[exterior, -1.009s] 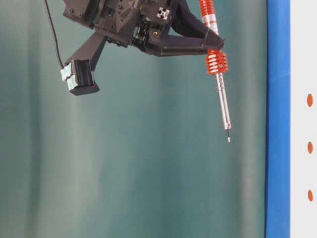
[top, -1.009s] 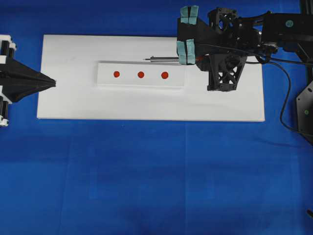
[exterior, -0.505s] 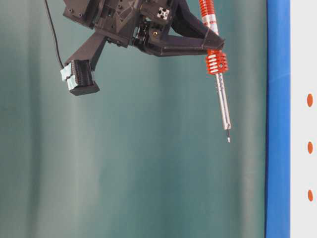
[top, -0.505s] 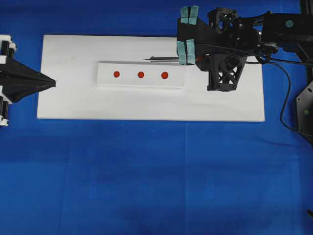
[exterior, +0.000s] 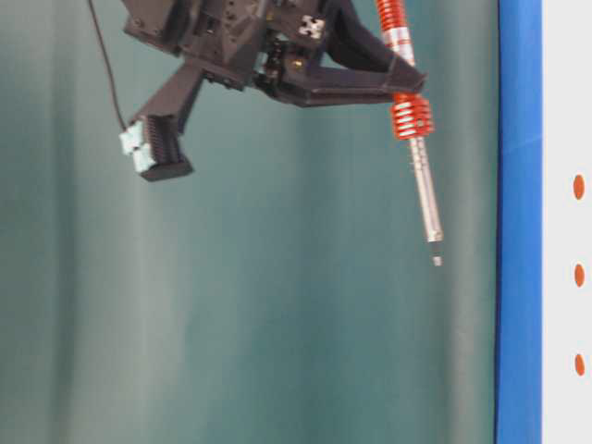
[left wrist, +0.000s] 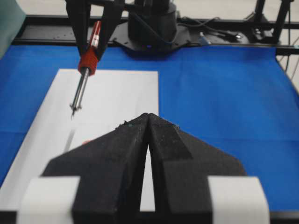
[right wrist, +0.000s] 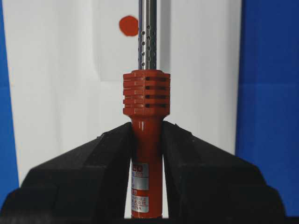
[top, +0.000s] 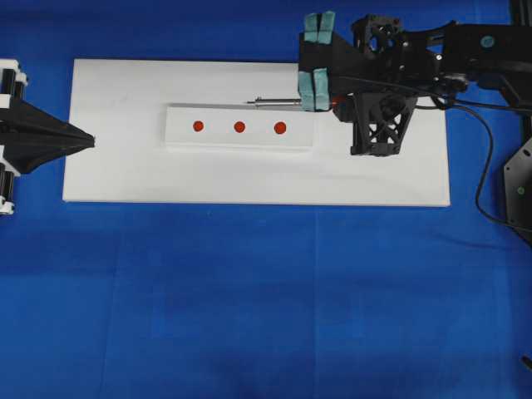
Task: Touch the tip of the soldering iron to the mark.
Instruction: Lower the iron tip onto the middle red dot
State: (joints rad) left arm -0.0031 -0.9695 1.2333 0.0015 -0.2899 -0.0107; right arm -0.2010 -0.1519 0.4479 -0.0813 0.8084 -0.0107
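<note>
The soldering iron [right wrist: 146, 126] has an orange-red handle and a silver shaft [top: 278, 101], and my right gripper [right wrist: 146, 128] is shut on the handle. In the table-level view the iron [exterior: 421, 176] hangs in the air with its tip [exterior: 437, 261] a short way off the white board [top: 125, 174]. Three red marks [top: 198, 126] [top: 239, 126] [top: 280, 127] sit in a row on a raised white strip [top: 183, 137]. From overhead the tip [top: 248, 101] lies just beyond the strip's far edge, apart from every mark. My left gripper [top: 91, 140] rests shut and empty at the board's left edge.
Blue cloth [top: 249, 291] covers the table around the board. The iron's black cord [top: 486, 166] loops down at the right beside a black arm part [top: 519, 191]. The right arm's base [left wrist: 152, 23] stands behind the board in the left wrist view.
My right gripper has tilted a little and carried the iron slightly closer to the board. The left gripper has not moved.
</note>
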